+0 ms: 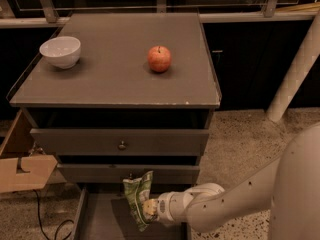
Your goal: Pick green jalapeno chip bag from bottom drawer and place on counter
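The green jalapeno chip bag [137, 198] hangs upright above the open bottom drawer [102, 219], in front of the middle drawer's face. My gripper [149, 208] is shut on the bag's right side, reaching in from the lower right on the white arm. The counter [120, 79] is the grey-brown cabinet top, well above the bag.
A red apple [159, 59] sits near the counter's middle and a white bowl [60, 51] at its left. Two shut drawers with round knobs [121, 145] are above the open one. A cardboard box [22, 171] and a cable lie left of the cabinet; a white post [295, 74] stands right.
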Controlling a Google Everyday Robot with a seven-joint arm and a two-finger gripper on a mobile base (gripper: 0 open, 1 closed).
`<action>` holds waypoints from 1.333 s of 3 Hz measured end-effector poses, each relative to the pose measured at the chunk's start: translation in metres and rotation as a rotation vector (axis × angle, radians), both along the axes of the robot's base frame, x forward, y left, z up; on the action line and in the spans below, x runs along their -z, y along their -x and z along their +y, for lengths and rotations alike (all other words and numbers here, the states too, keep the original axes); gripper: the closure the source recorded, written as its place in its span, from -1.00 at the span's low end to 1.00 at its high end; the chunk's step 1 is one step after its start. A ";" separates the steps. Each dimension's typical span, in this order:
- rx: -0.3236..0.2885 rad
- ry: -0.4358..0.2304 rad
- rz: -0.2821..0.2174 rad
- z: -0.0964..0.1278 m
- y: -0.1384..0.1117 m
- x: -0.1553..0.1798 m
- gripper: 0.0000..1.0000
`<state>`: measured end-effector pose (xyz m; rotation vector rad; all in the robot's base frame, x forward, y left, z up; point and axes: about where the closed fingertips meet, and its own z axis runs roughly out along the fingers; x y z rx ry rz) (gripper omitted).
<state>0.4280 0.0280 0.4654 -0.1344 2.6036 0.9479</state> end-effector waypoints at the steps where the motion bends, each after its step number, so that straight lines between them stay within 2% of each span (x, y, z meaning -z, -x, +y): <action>1: 0.007 -0.028 -0.073 -0.008 0.006 -0.043 1.00; 2: 0.015 -0.038 -0.135 -0.017 0.011 -0.075 1.00; 4: 0.011 -0.051 -0.161 -0.015 0.005 -0.090 1.00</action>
